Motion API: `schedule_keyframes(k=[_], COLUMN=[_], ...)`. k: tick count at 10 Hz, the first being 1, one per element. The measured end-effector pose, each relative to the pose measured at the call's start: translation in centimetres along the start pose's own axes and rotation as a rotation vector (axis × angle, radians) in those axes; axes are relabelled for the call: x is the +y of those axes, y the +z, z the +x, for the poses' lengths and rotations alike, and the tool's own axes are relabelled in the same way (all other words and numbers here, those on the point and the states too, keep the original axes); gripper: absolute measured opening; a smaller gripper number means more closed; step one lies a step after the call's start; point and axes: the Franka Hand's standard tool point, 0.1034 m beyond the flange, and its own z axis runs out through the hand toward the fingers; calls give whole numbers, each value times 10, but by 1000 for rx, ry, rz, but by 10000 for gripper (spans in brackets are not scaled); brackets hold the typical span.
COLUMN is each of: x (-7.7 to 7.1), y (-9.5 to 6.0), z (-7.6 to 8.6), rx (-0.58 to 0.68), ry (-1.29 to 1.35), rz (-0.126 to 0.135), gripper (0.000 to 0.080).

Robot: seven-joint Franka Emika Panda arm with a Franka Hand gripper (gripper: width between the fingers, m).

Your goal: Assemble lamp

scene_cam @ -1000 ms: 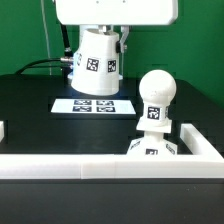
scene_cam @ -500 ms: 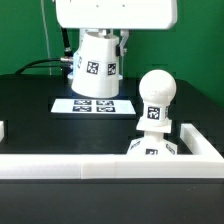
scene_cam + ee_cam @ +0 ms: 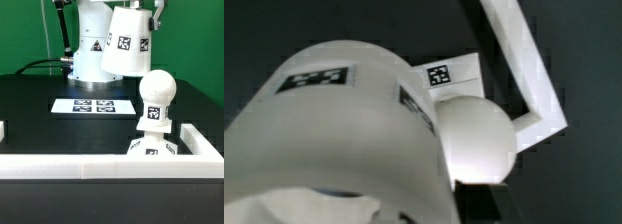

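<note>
The tapered white shade (image 3: 128, 42) hangs tilted in the air, up and toward the exterior view's left of the ball-shaped bulb (image 3: 155, 96). The bulb stands upright on the low base (image 3: 150, 148) at the exterior view's right. My gripper (image 3: 137, 8) holds the shade by its upper end; the fingers are mostly hidden by the shade and the frame edge. In the wrist view the shade (image 3: 331, 130) fills most of the picture, with the bulb (image 3: 473, 140) close beside it and the tagged base (image 3: 441, 73) behind.
The marker board (image 3: 92, 104) lies flat on the black table behind the lamp. A long white rail (image 3: 100, 166) runs along the front and turns back at the exterior view's right (image 3: 200, 140); it also shows in the wrist view (image 3: 526, 60). Cables (image 3: 40, 65) lie at the back.
The shade has risen a little higher, shifted toward the exterior view's right and tilted over toward the bulb. The arm has turned with it. Bulb and base have not moved.
</note>
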Motion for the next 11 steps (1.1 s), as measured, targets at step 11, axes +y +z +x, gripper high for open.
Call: schedule_keyframes(k=[11], x=[-41], y=[53], z=[23], rx=[45], ry=[-57], rz=[-43], gripper=[44])
